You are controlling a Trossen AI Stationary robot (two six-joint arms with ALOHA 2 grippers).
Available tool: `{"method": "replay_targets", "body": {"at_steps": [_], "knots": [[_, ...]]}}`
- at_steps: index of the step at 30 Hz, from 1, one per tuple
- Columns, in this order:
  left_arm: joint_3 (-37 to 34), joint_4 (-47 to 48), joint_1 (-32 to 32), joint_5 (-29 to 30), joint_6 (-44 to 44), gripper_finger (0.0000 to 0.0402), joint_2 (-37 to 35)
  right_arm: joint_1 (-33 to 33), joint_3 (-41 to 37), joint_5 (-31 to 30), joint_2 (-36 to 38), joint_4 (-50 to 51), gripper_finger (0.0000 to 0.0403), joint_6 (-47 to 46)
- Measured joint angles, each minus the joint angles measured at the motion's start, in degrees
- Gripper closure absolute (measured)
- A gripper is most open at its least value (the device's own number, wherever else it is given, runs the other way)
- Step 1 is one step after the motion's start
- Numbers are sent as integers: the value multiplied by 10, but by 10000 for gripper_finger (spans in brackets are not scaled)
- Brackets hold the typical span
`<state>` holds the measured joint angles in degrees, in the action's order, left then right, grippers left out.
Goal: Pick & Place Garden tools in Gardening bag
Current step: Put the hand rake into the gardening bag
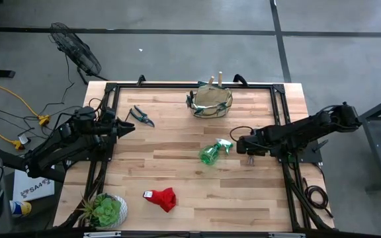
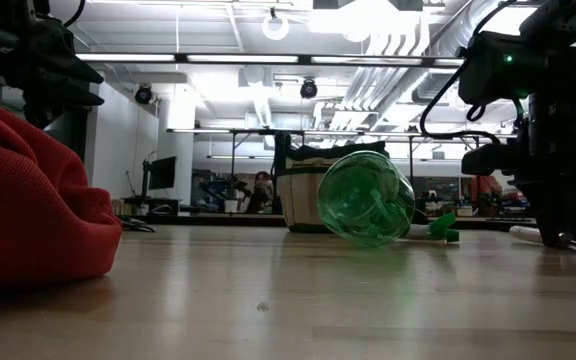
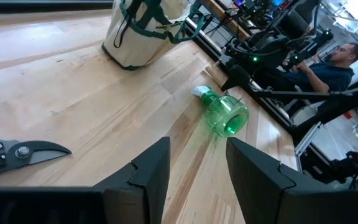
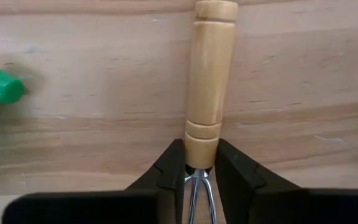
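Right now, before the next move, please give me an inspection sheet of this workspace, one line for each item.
Surface: wooden table, tools scattered.
Job's things: gardening bag at far edge, two wooden handles sticking out; spray bottle on its side; pruning shears; red glove; wooden-handled fork lying flat.
Clutter: potted plant at a near corner.
Grippers: right gripper closed around the fork's handle base; left gripper open, empty, beside the shears.
Cables: yellow cable on the floor.
Surroundings: fan; seated person.

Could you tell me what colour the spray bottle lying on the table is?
Translucent green spray bottle, clearest in the left wrist view.
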<state>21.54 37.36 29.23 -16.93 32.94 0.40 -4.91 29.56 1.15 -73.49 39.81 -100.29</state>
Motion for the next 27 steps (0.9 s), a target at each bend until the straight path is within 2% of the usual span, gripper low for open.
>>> {"method": "replay_targets", "body": {"at_steps": [10, 14, 20, 24, 27], "knots": [[0, -4, 0, -3, 22, 247, 0, 0, -2, 8, 15, -10, 350, 73], [0, -4, 0, -3, 37, 247, 0, 0, -1, 6, 54, -29, 352, 92], [0, -22, 0, 10, 47, 247, 0, 0, -1, -40, 126, -71, 352, 133], [0, -73, 0, -6, 38, 247, 15, 0, 0, -86, 163, -143, 352, 213], [0, -145, 0, -18, 35, 247, 42, 0, 0, -101, 179, -214, 352, 305]]}}
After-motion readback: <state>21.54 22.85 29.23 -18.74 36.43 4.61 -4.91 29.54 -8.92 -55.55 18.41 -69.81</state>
